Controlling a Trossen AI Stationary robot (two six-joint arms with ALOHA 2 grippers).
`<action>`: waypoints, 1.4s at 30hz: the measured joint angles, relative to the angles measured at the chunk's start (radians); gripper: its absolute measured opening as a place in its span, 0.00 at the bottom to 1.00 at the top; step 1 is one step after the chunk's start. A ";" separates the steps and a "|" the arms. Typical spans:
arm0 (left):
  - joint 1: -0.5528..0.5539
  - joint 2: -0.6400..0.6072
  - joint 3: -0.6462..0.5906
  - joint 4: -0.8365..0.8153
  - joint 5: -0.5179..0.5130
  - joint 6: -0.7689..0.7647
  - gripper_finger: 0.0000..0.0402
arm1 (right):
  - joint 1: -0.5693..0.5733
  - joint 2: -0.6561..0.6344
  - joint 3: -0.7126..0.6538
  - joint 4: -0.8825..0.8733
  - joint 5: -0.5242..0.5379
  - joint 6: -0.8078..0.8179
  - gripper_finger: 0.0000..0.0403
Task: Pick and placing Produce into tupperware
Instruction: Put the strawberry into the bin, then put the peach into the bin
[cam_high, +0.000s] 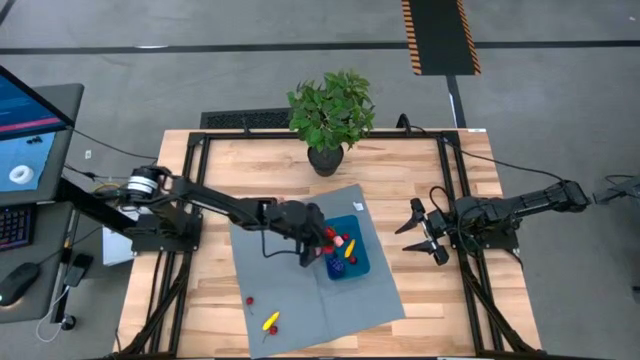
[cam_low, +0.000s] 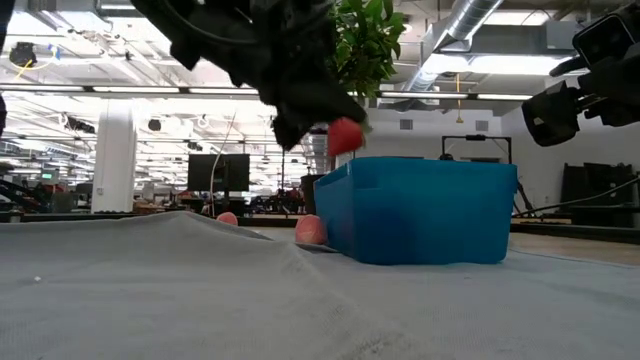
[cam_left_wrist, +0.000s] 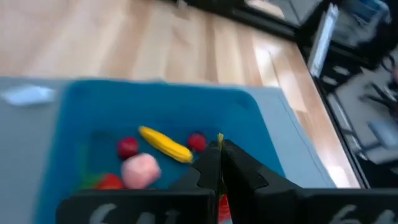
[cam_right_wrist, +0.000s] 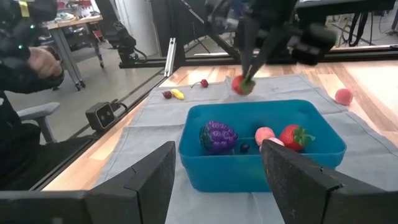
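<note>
- Setting: a wooden table is being shown from above in an open workshop, with a grey mat spread across its middle and a potted plant standing at the far edge.
- Blue tupperware: is being seen resting on the mat, already holding a purple cluster, a strawberry, a pink piece and a small yellow banana.
- Left gripper: is being held above the container's near rim with its fingers pinched together on a small red fruit by a thin edge.
- Risk: with so slight a pinch, the red fruit is judged likely to slip early; being poised near the rim, it could bounce off the wall onto the mat.
- Risk: if lowered carelessly, the fingers could be caught on the rim and the light container shoved or tipped.
- Right gripper: is being kept waiting beside the mat, well apart from the container, with fingers spread and empty.
- Remaining produce: a yellow piece, a small red piece and a pink piece are lying out on the mat.
</note>
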 joint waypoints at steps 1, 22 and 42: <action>0.000 0.018 0.008 -0.003 0.014 -0.003 0.00 | 0.000 0.000 0.000 0.000 0.000 0.000 0.65; -0.008 0.089 0.078 0.072 -0.090 0.004 0.35 | 0.000 0.000 0.000 0.001 0.000 0.001 0.65; -0.075 -0.308 -0.264 0.373 0.087 0.295 0.53 | 0.001 0.004 0.000 0.201 -0.004 0.107 0.65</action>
